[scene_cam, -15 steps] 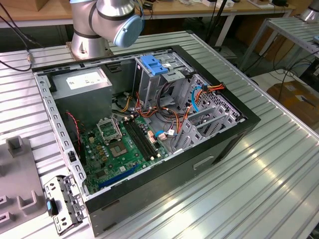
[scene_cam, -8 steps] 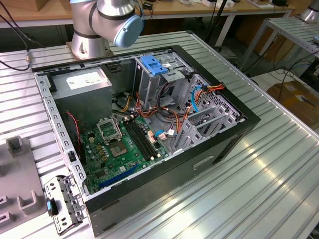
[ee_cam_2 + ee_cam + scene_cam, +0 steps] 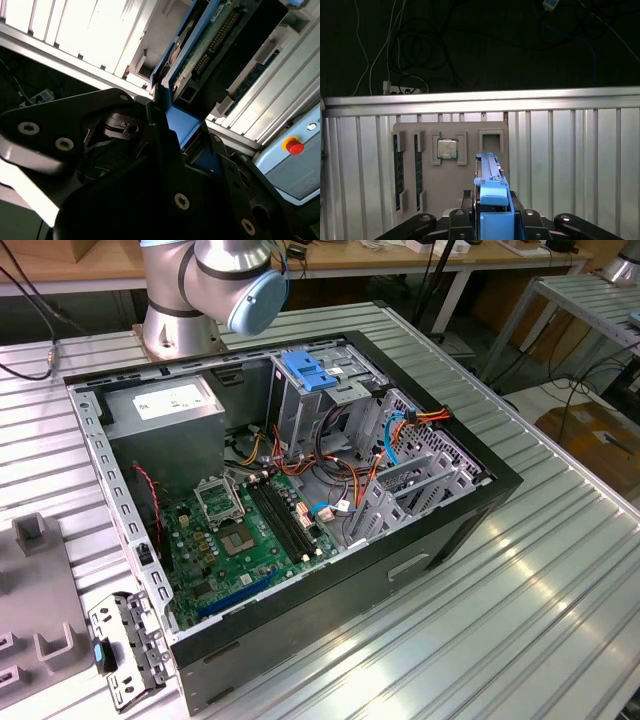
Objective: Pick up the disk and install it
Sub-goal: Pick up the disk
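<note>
- Blue plastic is seen around the disk, which is held on its thin edge between the 2 black fingers of the gripper in the first wrist view.
- The jaws are pressed onto the blue frame from both sides, so the disk is pinched between them.
- In the second wrist view, the flat side of the disk is shown, with a circuit board and a row of small pins on it. Its blue end is clamped in the gripper.
- A grey tray is seen past the disk on the ribbed metal table. 1 square chip and some dark memory sticks are set in the tray.
- A red button is seen off to the side in the second wrist view.
- In the exterior view, an open computer case is laid on the table. A green board, a blue latch on a grey cage and a grey power box are seen inside it.
- The arm's base is fixed just behind the case.
</note>
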You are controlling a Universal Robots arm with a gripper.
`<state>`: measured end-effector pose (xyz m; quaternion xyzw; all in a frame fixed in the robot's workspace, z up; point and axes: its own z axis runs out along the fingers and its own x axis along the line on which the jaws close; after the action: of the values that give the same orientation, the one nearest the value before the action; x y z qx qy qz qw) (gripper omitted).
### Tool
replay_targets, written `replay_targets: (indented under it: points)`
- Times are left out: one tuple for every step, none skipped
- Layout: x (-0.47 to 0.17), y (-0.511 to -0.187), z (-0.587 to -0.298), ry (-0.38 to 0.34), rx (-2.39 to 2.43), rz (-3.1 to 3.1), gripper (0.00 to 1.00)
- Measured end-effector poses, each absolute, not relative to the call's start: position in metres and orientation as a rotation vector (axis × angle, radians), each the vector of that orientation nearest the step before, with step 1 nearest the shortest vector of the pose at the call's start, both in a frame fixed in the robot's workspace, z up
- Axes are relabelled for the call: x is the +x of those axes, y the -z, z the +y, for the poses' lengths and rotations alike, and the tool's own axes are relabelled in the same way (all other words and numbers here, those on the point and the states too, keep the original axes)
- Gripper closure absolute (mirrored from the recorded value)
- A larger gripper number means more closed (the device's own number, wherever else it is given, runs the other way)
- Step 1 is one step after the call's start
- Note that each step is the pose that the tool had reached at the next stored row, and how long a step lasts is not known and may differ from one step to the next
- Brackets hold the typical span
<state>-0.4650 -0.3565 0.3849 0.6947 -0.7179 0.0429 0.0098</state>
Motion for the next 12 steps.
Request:
replay_targets:
  points:
    - [-0.465, -0.388, -0.356, -0.137, 2.169, -2.241, 0.63]
    - [-0.464, -0.39, -0.356, -0.139, 2.168, -2.241, 0.63]
    - [-0.464, -0.392, -0.356, -0.14, 2.168, -2.241, 0.63]
    - [-0.464, -0.394, -0.356, -0.142, 2.168, -2.241, 0.63]
    - [-0.464, -0.396, -0.356, -0.144, 2.168, -2.241, 0.63]
    - [-0.464, -0.398, -0.356, -0.146, 2.168, -2.241, 0.63]
    - [-0.464, -0.4, -0.356, -0.147, 2.168, -2.241, 0.63]
    - [-0.464, -0.402, -0.356, -0.149, 2.168, -2.241, 0.63]
    - [-0.463, -0.404, -0.356, -0.151, 2.168, -2.241, 0.63]
    - [-0.463, -0.406, -0.356, -0.152, 2.168, -2.241, 0.63]
    - [-0.463, -0.408, -0.356, -0.154, 2.168, -2.241, 0.63]
    - [-0.463, -0.41, -0.356, -0.156, 2.168, -2.241, 0.63]
